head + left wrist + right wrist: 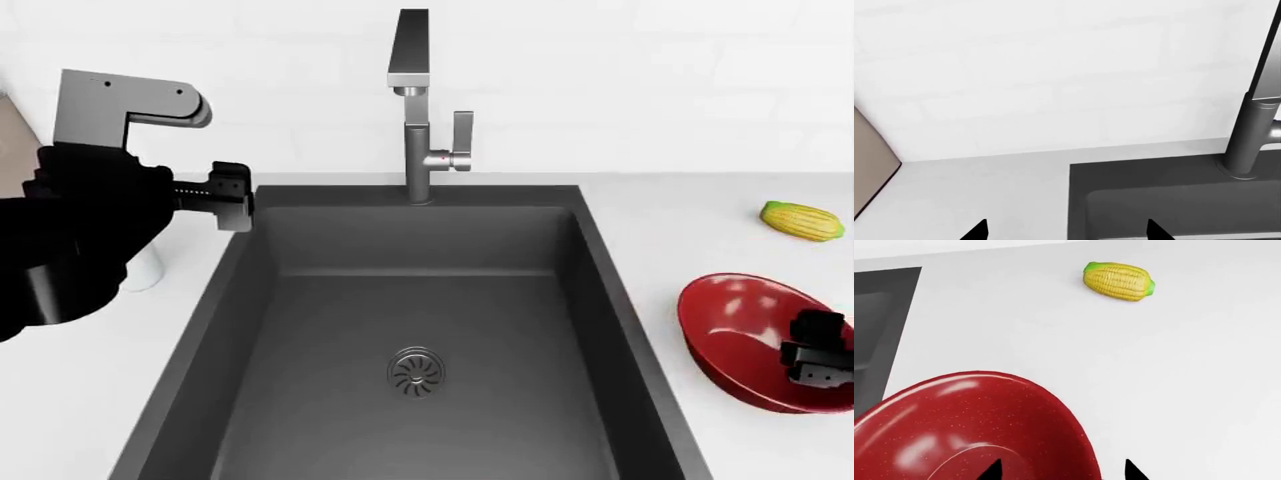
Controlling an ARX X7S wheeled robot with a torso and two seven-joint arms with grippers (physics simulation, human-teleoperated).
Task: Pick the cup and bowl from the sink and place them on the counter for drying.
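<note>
The red bowl (pixel 741 335) sits tilted over the white counter (pixel 667 215) right of the sink (pixel 414 290). My right gripper (pixel 811 360) straddles its rim, one finger inside and one outside, open around it; the right wrist view shows the bowl (pixel 974 425) between the fingertips of the gripper (pixel 1063 471). A small white cup (pixel 144 268) stands on the counter left of the sink, mostly hidden behind my left arm. My left gripper (pixel 230 196) is open and empty above the sink's back left corner; in the left wrist view the gripper (pixel 1066 231) spans the counter and the sink edge (pixel 1077 200).
A tall steel faucet (pixel 416 100) stands at the back of the sink and also shows in the left wrist view (pixel 1254 120). A corn cob (pixel 802 221) lies on the counter behind the bowl and shows in the right wrist view (pixel 1119 281). The round drain (pixel 416 371) sits in the basin.
</note>
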